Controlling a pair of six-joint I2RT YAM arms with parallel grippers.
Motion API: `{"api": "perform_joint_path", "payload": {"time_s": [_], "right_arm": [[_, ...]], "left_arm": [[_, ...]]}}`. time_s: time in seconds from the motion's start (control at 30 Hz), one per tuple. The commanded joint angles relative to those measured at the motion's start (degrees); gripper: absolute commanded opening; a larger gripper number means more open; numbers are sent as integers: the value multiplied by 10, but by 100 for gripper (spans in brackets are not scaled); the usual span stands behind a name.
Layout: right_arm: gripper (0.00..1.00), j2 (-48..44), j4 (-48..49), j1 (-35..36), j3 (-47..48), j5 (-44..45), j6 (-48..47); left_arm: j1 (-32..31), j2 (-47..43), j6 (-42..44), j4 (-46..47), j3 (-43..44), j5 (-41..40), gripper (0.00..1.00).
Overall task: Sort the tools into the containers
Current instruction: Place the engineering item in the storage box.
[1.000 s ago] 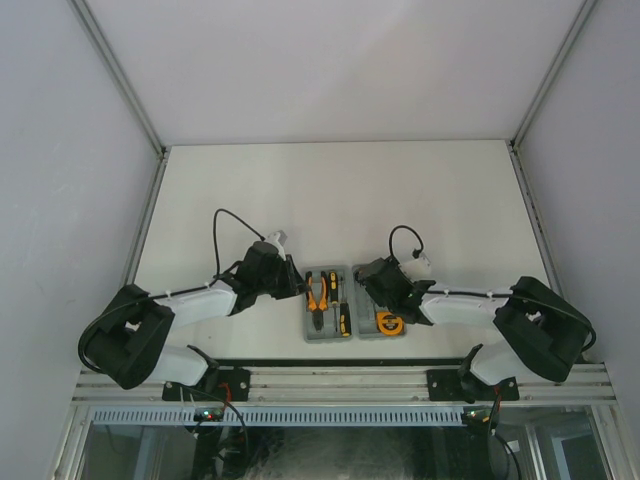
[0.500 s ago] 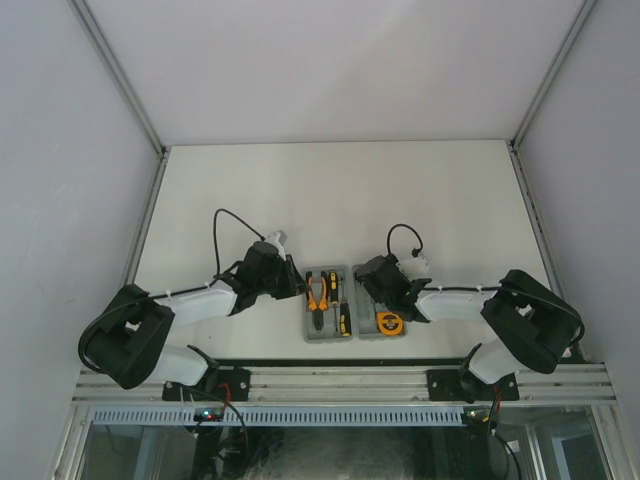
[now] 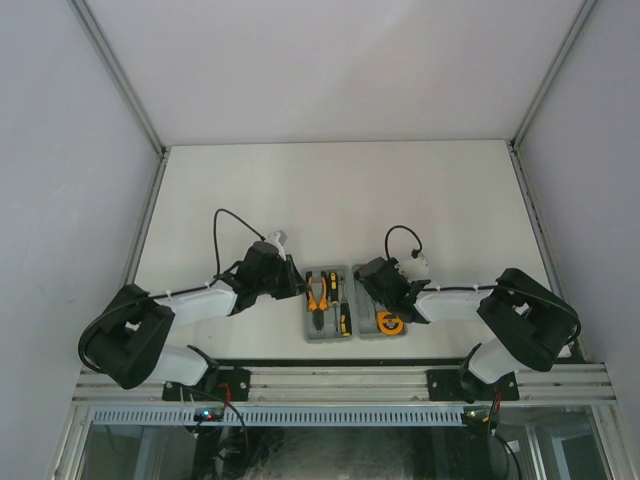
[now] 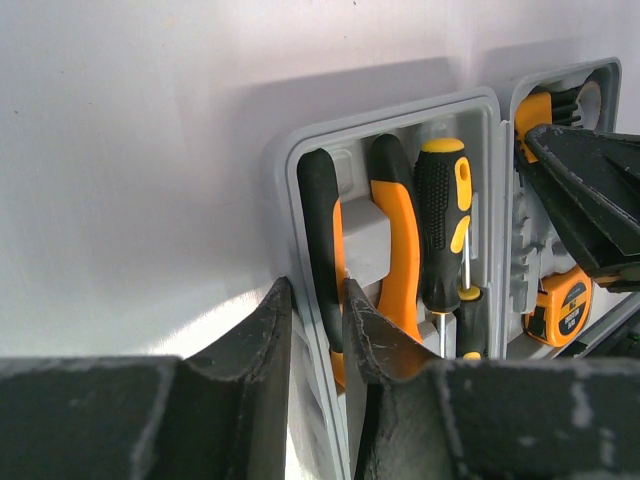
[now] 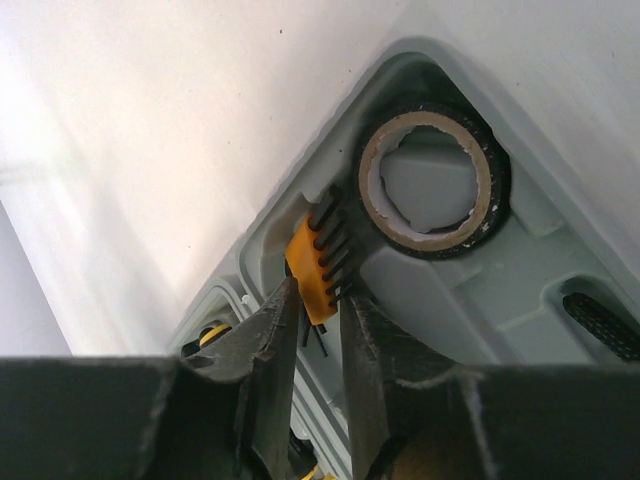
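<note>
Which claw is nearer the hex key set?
Right. The right claw straddles the hex key set; the left claw straddles the opposite wall of the grey case, beside pliers.

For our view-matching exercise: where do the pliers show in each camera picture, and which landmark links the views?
Top external: pliers low centre, between the two arms.
Left wrist: pliers centre, handles running up from the fingers.
Right wrist: not in it.
Shared landmark: the grey case, seen in all three views.
</note>
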Motion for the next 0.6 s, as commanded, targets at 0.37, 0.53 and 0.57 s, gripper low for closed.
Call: {"api": "perform_joint_path", "payload": {"time_s": [0.37,0.53,0.57], "right_arm": [[4,-3,37,1,-2,29,-85],[0,-49,28,2,-10,21,-134],[0,-62,31,2,-15,20,-145]], "left_arm": [[-7,10,9,-21,8,6,21],[-8,10,9,-22,8,4,21],[-7,9,9,-22,9,4,20]]}}
